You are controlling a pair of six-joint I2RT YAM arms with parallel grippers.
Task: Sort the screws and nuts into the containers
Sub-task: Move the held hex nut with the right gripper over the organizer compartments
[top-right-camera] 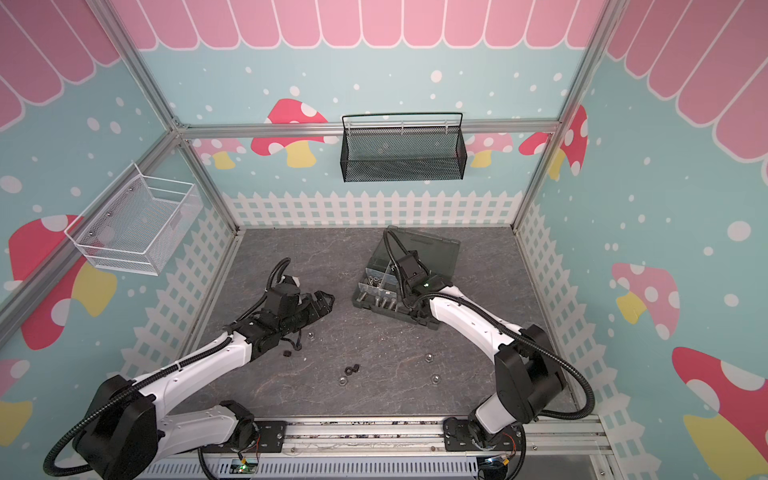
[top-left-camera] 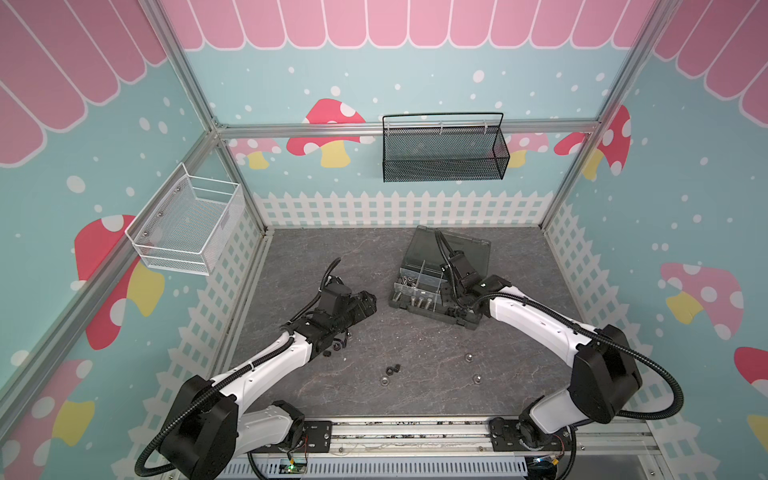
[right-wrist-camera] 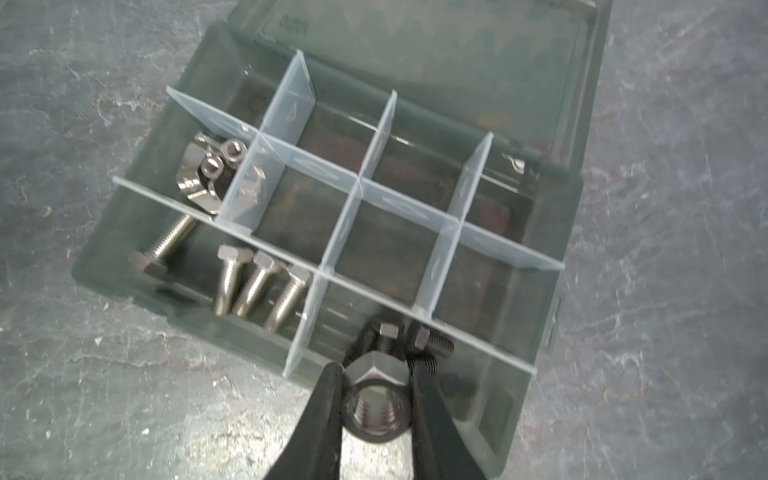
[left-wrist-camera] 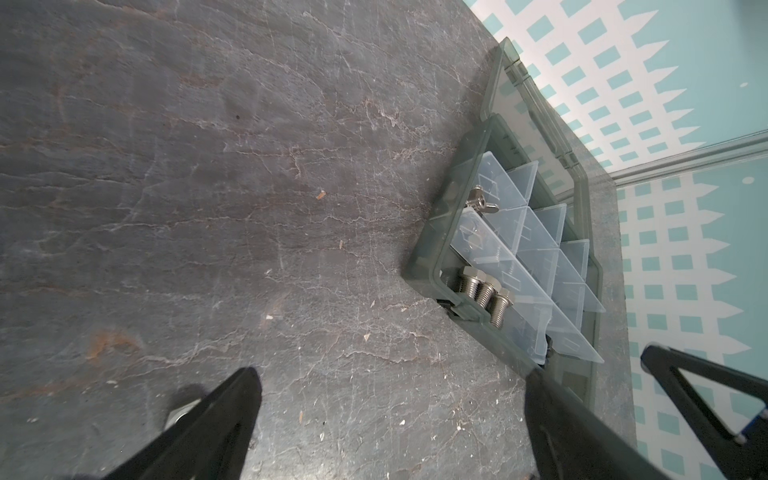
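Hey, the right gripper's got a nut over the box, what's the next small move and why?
Probably shift the right gripper with its silver hex nut across the divider to an empty compartment, then open. It hangs over the black screws, where a nut doesn't belong.

left arm [top-left-camera: 266, 368]: stretched forward and inward, wrist low | left gripper [left-wrist-camera: 392, 374]: jaws spread wide, holding nothing | right arm [top-left-camera: 536, 320]: elbow bent, forearm reaching inward, wrist tipped down | right gripper [right-wrist-camera: 376, 370]: fingers pinched on a silver hex nut [right-wrist-camera: 376, 401]

Bare tabletop [top-left-camera: 415, 340] centre, scattered nuts [top-left-camera: 392, 369] near front, organiser box [right-wrist-camera: 99, 266] behind
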